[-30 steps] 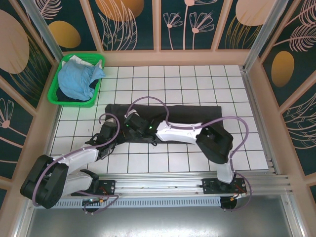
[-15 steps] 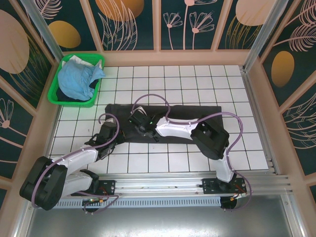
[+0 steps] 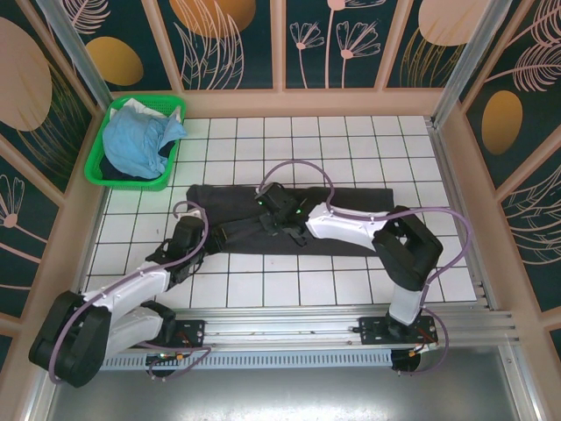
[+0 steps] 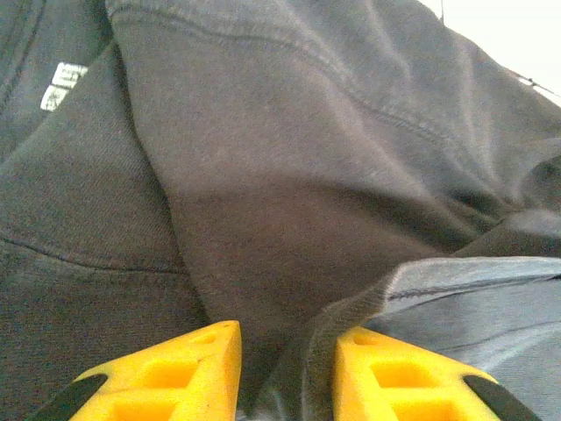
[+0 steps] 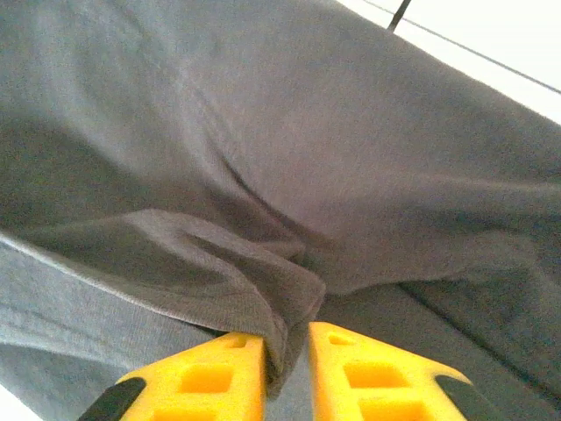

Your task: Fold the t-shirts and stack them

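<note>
The dark charcoal-grey t-shirt (image 3: 215,200) lies as a long band across the middle of the tiled table. My left gripper (image 3: 217,235) is at its near left edge. In the left wrist view that gripper (image 4: 287,335) is open, and a raised fold of the dark t-shirt (image 4: 289,158) stands in the gap against the right finger. My right gripper (image 3: 266,204) is over the middle of the shirt. In the right wrist view it (image 5: 286,335) is shut on a bunched fold of the dark t-shirt (image 5: 351,132). The light blue t-shirt (image 3: 136,140) lies crumpled in the basket.
The green plastic basket (image 3: 127,183) stands at the far left corner. Wooden walls (image 3: 456,175) close in the table on the left, far and right sides. White tiles (image 3: 289,140) stretch beyond the shirt and along its near side (image 3: 307,285).
My right gripper has slid to the right and farther away over the dark shirt and has shut on a fold of it. The left gripper's jaws have parted.
</note>
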